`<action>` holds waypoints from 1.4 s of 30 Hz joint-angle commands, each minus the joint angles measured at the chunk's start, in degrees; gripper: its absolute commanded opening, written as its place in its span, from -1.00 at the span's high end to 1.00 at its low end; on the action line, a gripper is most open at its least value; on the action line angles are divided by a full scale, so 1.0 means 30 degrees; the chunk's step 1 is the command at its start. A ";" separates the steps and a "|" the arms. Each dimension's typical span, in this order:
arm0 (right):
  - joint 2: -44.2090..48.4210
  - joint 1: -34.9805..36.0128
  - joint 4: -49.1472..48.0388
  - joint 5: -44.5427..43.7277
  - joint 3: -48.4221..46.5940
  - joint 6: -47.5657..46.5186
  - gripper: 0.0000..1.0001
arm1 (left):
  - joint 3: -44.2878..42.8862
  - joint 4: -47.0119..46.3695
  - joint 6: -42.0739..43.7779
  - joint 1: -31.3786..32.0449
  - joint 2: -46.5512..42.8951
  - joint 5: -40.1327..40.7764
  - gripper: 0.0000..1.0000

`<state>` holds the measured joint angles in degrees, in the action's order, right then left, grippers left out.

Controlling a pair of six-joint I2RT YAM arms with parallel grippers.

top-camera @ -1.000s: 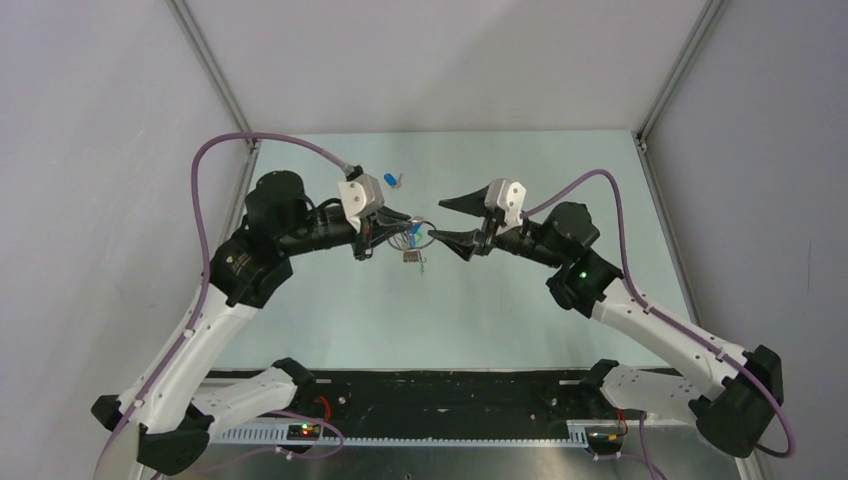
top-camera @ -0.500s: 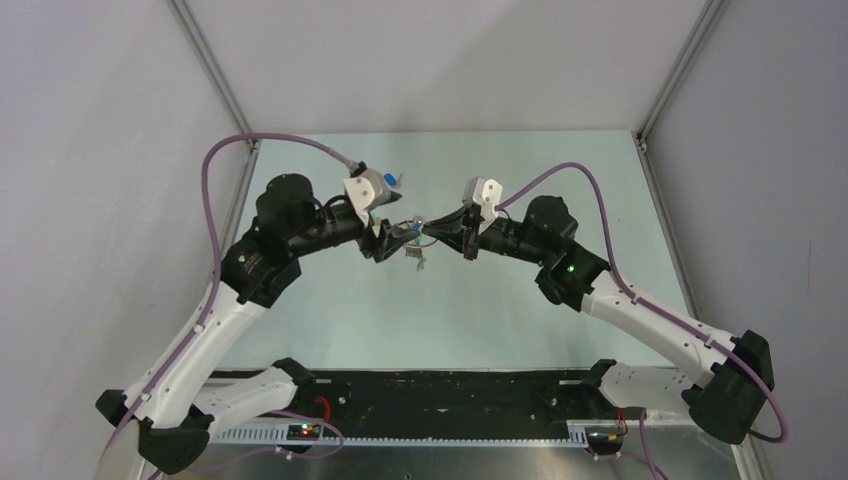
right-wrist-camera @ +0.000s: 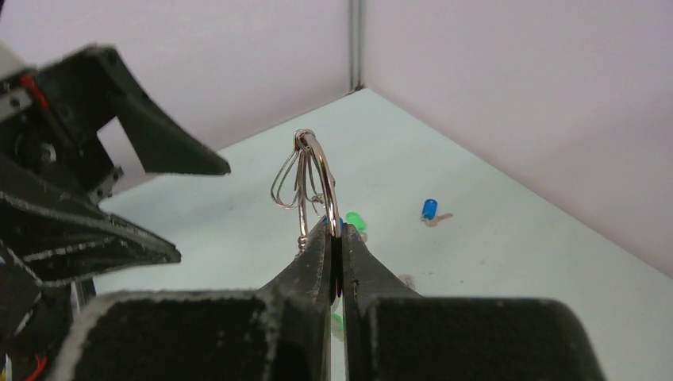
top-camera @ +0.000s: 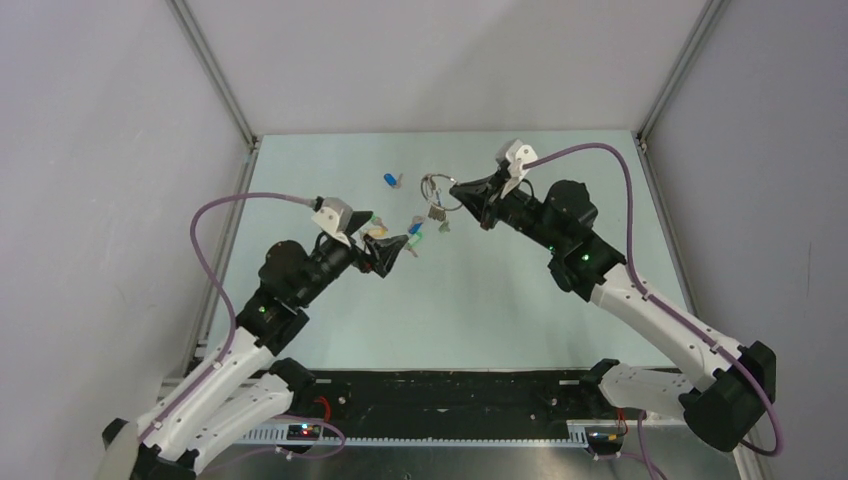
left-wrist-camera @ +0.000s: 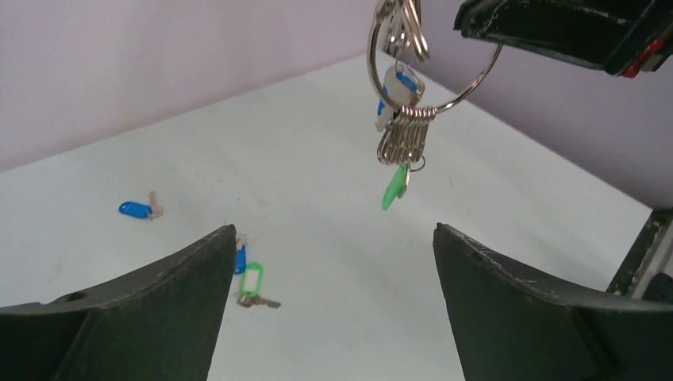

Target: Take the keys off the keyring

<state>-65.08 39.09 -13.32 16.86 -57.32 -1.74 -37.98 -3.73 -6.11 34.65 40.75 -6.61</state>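
Your right gripper [right-wrist-camera: 335, 230] is pressed shut on the rim of the keyring [right-wrist-camera: 325, 178] and holds it in the air, loop upright. The keys [left-wrist-camera: 405, 135] hang bunched at the bottom of the loop, long axes pointing down, with a green-capped key [left-wrist-camera: 393, 188] lowest. Your left gripper [left-wrist-camera: 333, 238] is spread wide and holds nothing. From it, the ring lies ahead and above, a little right of the middle of the gap and well apart. I judge the left gripper must rise and reach forward to the bunch. A blue-capped key [left-wrist-camera: 136, 209] already lies loose on the table [left-wrist-camera: 278, 159].
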 commanded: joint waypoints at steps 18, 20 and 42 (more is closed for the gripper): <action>0.1402 -0.0563 -0.2135 -0.3500 -0.1344 0.3935 1.00 | 0.2694 -1.4369 0.1405 0.2181 0.5926 -0.2928 -0.61; 0.1465 -0.0555 -0.2146 -0.3550 -0.1363 0.3991 1.00 | 0.2426 -1.4534 0.1771 0.2455 0.6491 -0.2872 -0.54; 0.2309 -0.0360 -0.1564 -0.3587 -0.1346 0.4129 1.00 | -0.1000 -1.6597 0.1905 0.2719 1.1223 -0.2754 -0.02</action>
<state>-59.88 37.78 -15.31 7.29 -58.41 10.11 -38.06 -50.09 -1.80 42.52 73.30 -14.15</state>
